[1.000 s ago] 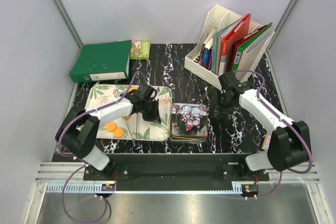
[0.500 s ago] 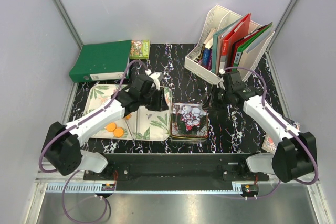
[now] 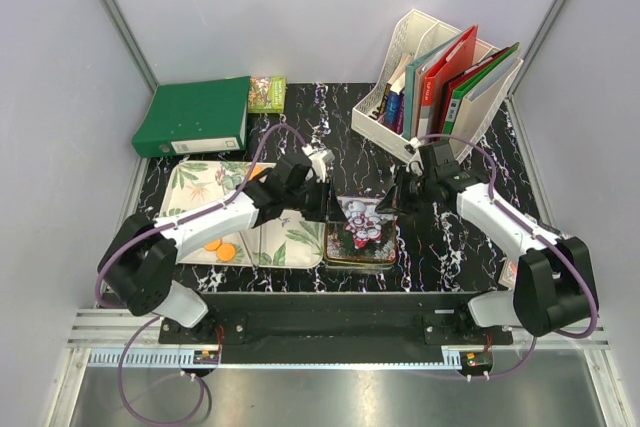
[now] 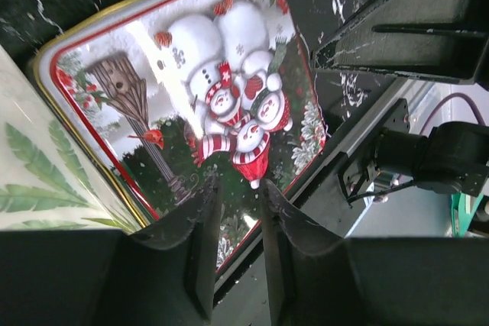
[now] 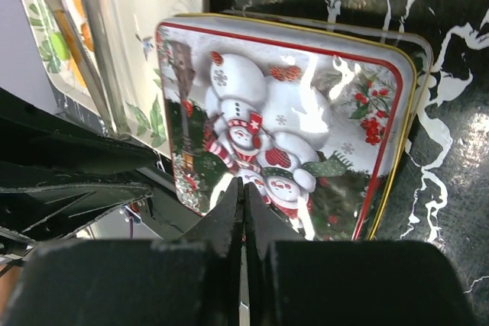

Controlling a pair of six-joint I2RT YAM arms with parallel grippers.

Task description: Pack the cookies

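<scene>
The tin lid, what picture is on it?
The tin lid shows snowmen in red striped hats beside a birdhouse, red-bordered; clearest in the right wrist view.

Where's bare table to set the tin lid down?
Bare marble table between green binder and file rack, behind the tin. Another strip right of the tin, under the right arm. Left side is crowded: floral tray with cookies.

No word, number or brand can be read in any view. On the green binder (image 3: 192, 115) you will find a white spine label (image 3: 196, 146); its print is too small to make out. The small green packet (image 3: 266, 93) beside the binder bears only blurred print. The tin lid (image 4: 153, 104) carries a picture of snowmen and a birdhouse, with no legible lettering.
</scene>
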